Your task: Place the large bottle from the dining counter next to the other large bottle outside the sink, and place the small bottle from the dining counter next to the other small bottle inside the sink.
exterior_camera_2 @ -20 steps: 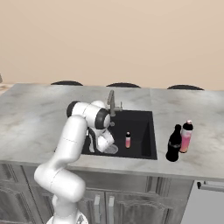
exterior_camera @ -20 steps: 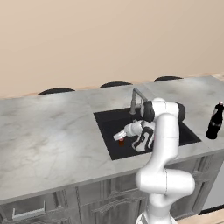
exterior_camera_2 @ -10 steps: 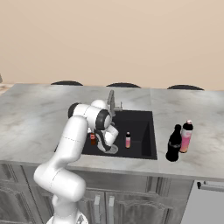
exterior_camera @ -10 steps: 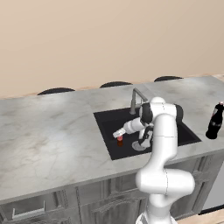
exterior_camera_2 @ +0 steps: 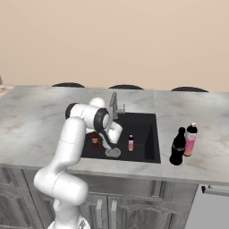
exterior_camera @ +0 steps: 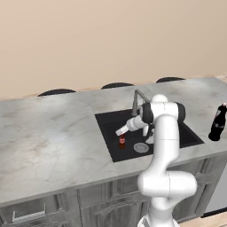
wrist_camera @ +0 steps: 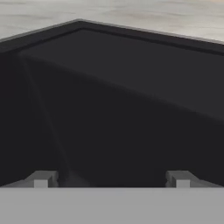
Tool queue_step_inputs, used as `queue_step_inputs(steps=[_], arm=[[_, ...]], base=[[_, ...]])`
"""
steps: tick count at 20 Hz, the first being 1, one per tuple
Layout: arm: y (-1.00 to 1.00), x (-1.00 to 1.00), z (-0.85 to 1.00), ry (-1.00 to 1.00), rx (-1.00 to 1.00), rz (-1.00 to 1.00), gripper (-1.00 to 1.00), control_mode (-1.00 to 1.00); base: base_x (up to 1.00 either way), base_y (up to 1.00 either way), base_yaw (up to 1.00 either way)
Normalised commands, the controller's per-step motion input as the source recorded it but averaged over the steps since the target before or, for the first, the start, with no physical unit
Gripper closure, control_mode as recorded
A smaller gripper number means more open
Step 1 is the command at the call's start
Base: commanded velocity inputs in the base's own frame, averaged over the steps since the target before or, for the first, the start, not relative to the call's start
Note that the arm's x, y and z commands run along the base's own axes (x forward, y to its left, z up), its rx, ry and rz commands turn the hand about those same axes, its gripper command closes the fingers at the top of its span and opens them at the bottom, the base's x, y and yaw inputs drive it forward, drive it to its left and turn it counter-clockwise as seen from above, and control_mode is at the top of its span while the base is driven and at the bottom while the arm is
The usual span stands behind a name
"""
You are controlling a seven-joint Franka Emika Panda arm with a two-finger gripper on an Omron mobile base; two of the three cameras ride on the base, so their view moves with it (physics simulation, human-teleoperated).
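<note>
The small bottle point(exterior_camera: 122, 142) point(exterior_camera_2: 95, 140), brown with a red label, stands upright on the floor of the black sink point(exterior_camera: 106, 120) point(exterior_camera_2: 147, 129) at its left end. My gripper point(exterior_camera: 120, 131) point(wrist_camera: 109, 179) hangs just above it, open, with nothing between the fingertips point(wrist_camera: 41, 178). The other small bottle point(exterior_camera_2: 130, 143), pale pink, stands further right in the basin. On the dining counter point(exterior_camera_2: 40, 120) right of the sink, the large bottle point(exterior_camera_2: 178, 146) point(exterior_camera: 217, 124), near-black, stands right beside the other large bottle point(exterior_camera_2: 190, 139) with its pink label.
A silver gooseneck faucet point(exterior_camera: 136, 99) point(exterior_camera_2: 113, 102) rises at the sink's back edge, close to my wrist. A round drain point(exterior_camera: 141, 147) point(exterior_camera_2: 112, 152) lies in the sink floor. Dark stools point(exterior_camera: 116, 85) line the counter's far side. A beige wall stands behind.
The gripper has opened and let go of the small bottle, which now stands free on the sink floor. The hand has lifted slightly off it.
</note>
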Motion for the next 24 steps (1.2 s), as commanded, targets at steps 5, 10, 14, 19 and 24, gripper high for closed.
queue_step_inputs(steps=[5, 10, 14, 19, 24], arm=[[-0.02, -0.22, 0.0, -0.08, 0.0, 0.0, -1.0, -1.0], [0.0, -0.06, 0.0, -0.03, 0.0, 0.0, -1.0, -1.0], [0.0, -0.07, 0.0, -0.03, 0.0, 0.0, -1.0, -1.0], [0.0, -0.17, 0.0, -0.06, 0.0, 0.0, -1.0, -1.0], [0.0, -0.19, 0.0, -0.06, 0.0, 0.0, -1.0, -1.0]], base=[[0.0, 0.0, 0.0], [0.0, 0.0, 0.0], [0.0, 0.0, 0.0], [0.0, 0.0, 0.0], [0.0, 0.0, 0.0]])
